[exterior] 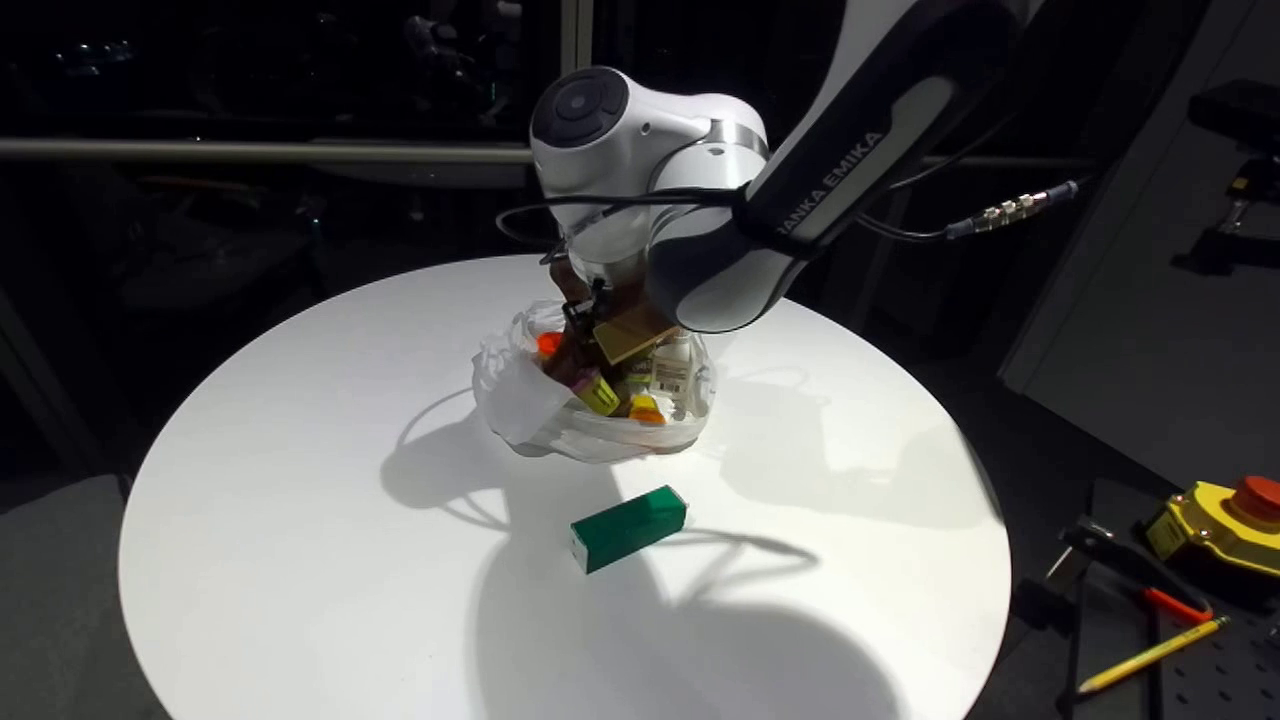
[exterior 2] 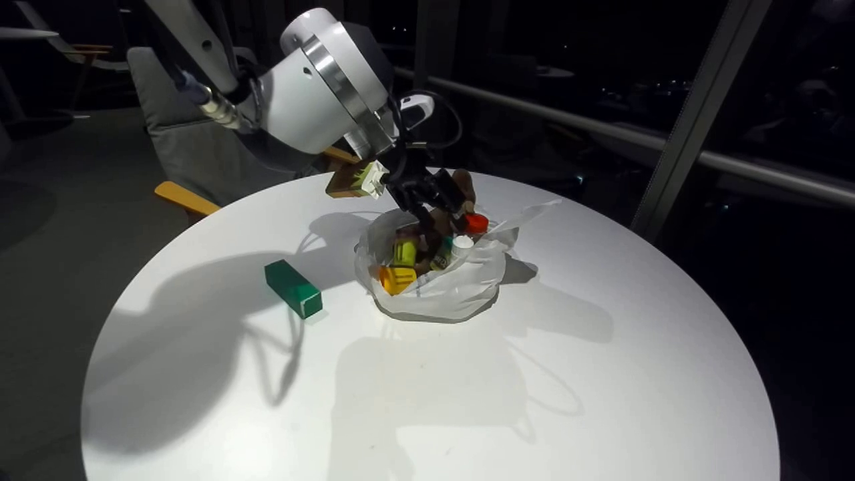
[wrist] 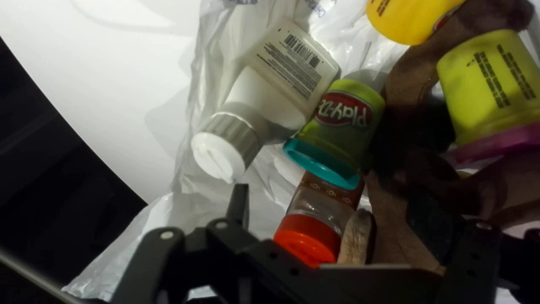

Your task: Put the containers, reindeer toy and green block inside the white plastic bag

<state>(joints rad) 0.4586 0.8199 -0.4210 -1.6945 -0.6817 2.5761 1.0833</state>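
Wrist view: the gripper [wrist: 329, 202] is spread wide at the mouth of the white plastic bag [wrist: 209, 207]. Below it, in the bag, are seen a red-capped bottle [wrist: 307, 238], a white-capped bottle [wrist: 274, 84] and three tubs [wrist: 344, 122], with the reindeer toy [wrist: 388, 219] just beside its fingers [wrist: 239, 202]. In both exterior views the green block [exterior: 630, 527] is seen on the table [exterior: 270, 480], well apart from the gripper.

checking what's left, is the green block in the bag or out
Out: both exterior views show the green block on the table, apart from the bag.
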